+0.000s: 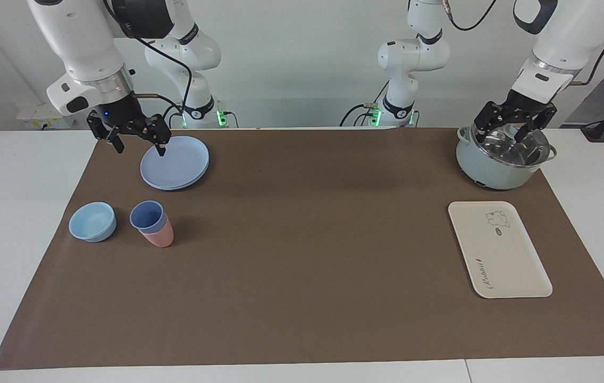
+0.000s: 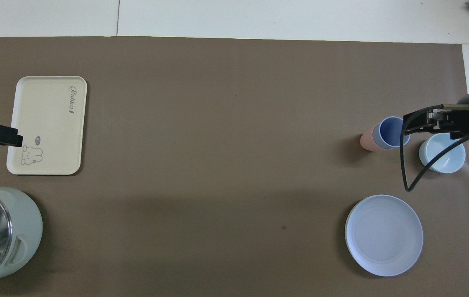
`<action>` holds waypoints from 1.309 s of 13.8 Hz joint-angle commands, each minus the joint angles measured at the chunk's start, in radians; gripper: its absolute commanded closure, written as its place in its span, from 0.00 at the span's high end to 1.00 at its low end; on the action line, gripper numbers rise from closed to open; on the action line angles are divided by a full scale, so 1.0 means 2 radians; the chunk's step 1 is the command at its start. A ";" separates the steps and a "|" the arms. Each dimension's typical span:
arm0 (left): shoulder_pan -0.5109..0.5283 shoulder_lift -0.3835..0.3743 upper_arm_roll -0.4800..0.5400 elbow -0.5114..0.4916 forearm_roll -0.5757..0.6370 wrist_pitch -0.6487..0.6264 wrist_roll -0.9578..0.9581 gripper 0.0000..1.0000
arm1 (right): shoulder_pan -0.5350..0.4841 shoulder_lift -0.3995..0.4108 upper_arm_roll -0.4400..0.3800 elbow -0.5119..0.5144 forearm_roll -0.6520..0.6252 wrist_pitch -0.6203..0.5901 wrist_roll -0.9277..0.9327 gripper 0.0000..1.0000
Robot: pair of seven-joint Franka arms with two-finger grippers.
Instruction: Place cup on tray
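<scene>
Blue cup (image 1: pixel 147 215) nested inside pink cup (image 1: pixel 157 234), the pair standing upright on the brown mat (image 1: pixel 302 276) toward the right arm's end of the tabletop (image 1: pixel 20 223), mouth facing up. Just beside it, light-blue bowl (image 1: pixel 92 222), not touching. Round blue plate (image 1: pixel 175 162) nearer to the robots than both. Cream tray (image 1: pixel 498 248) flat on the mat toward the left arm's end, well apart from the cup, carrying nothing; rabbit print at the corner nearest the robots, cursive lettering at the end away from them. Pale green pot (image 1: pixel 501 157) with glass lid (image 1: pixel 512 146) nearer to the robots than the tray. Right tool (image 1: pixel 140 141) up in the air over the area of the cup and bowl, fingers spread apart, gripping nothing, fingertips pointing down. Left tool (image 1: pixel 514 125) over the tray, fingers apart and empty, tips high above the tray, not touching it.
</scene>
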 commanded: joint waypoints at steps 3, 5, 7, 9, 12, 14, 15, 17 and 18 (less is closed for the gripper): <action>0.003 -0.016 -0.001 -0.018 0.003 0.005 0.004 1.00 | -0.003 0.001 0.000 0.001 0.017 -0.004 0.000 1.00; 0.003 -0.016 -0.001 -0.018 0.002 0.005 0.004 1.00 | -0.003 0.000 0.000 0.001 0.017 -0.005 0.000 1.00; 0.003 -0.016 -0.001 -0.017 0.003 0.005 0.004 1.00 | -0.003 0.000 0.000 0.001 0.017 -0.005 0.000 1.00; 0.003 -0.016 -0.001 -0.018 0.003 0.005 0.004 1.00 | -0.005 0.000 0.000 0.001 0.017 -0.006 0.000 1.00; 0.003 -0.016 -0.001 -0.018 0.003 0.005 0.004 1.00 | -0.011 0.000 -0.005 0.001 0.017 0.000 -0.001 1.00; 0.003 -0.016 -0.001 -0.018 0.002 0.005 0.004 1.00 | -0.017 0.002 -0.006 0.006 0.018 0.004 -0.001 1.00; 0.003 -0.016 -0.001 -0.018 0.003 0.005 0.004 1.00 | -0.018 0.002 -0.006 0.007 0.022 0.020 0.004 0.99; 0.003 -0.016 -0.001 -0.018 0.003 0.005 0.004 1.00 | -0.034 0.008 -0.009 0.007 0.024 0.031 0.039 0.95; 0.003 -0.016 -0.001 -0.018 0.003 0.005 0.004 1.00 | -0.049 0.013 -0.009 0.007 0.026 0.031 0.066 0.95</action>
